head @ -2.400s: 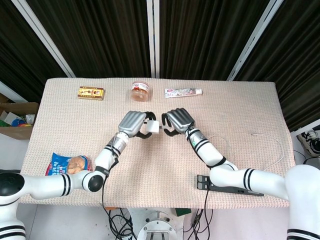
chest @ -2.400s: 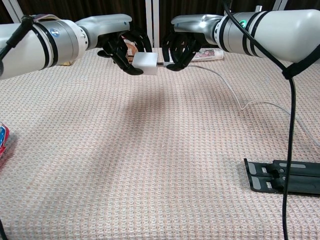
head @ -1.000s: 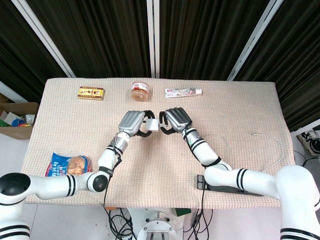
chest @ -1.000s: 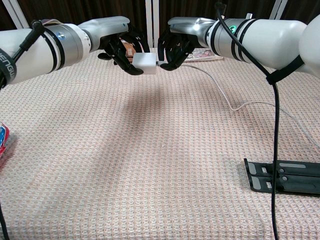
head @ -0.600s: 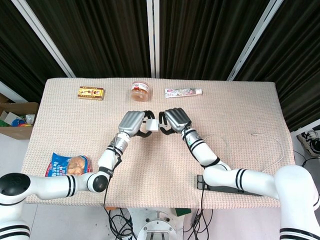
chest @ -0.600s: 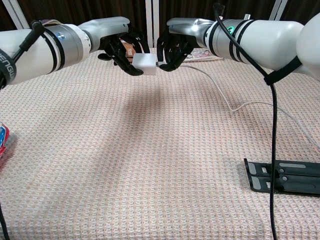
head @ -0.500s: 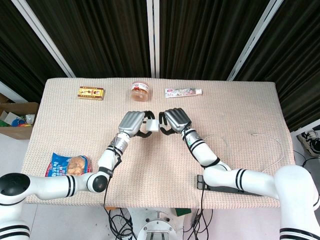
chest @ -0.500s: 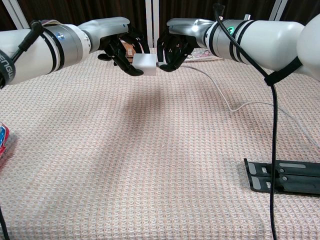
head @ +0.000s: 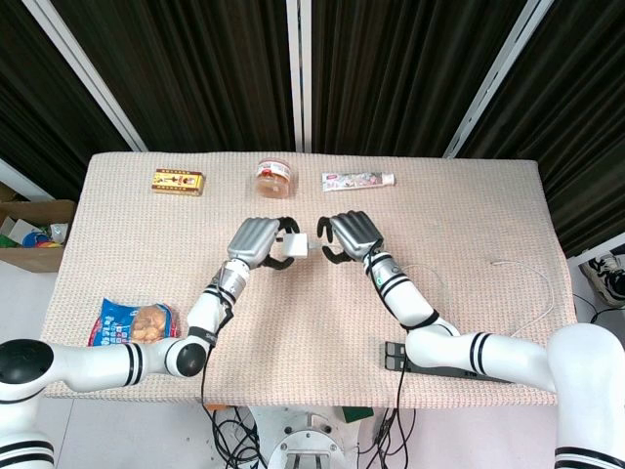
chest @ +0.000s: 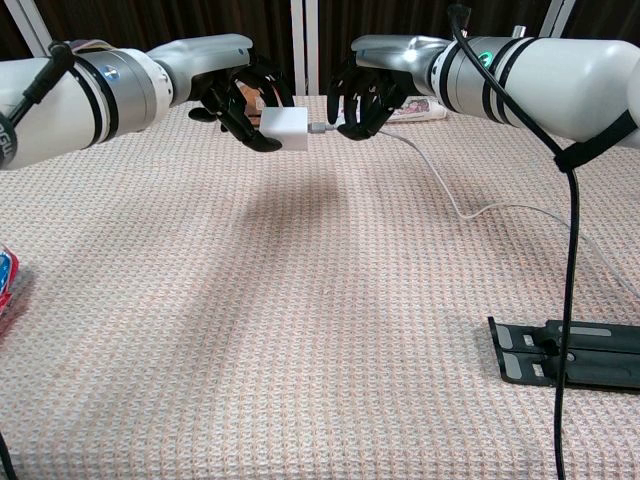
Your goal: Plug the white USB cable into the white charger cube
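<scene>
My left hand [chest: 240, 95] [head: 254, 239] grips the white charger cube [chest: 285, 128] [head: 296, 243] above the table's middle. A little to its right, my right hand [chest: 368, 98] [head: 354, 234] has opened around the plug end of the white USB cable [chest: 440, 180]. The short silvery plug [chest: 319, 127] spans the gap between the hand and the cube's right face, its tip at the cube. Whether it sits inside the port I cannot tell. From the right hand the cable trails down across the cloth to the right [head: 532, 283].
At the table's far edge lie a yellow box [head: 178, 182], a jar [head: 275, 178] and a toothpaste tube [head: 358, 180]. A snack bag [head: 135, 320] lies front left. A black flat device [chest: 570, 352] [head: 430, 360] sits front right.
My right hand has drawn back to the right, so a gap with the plug showing has opened between it and the cube. The left hand and cube have shifted slightly left.
</scene>
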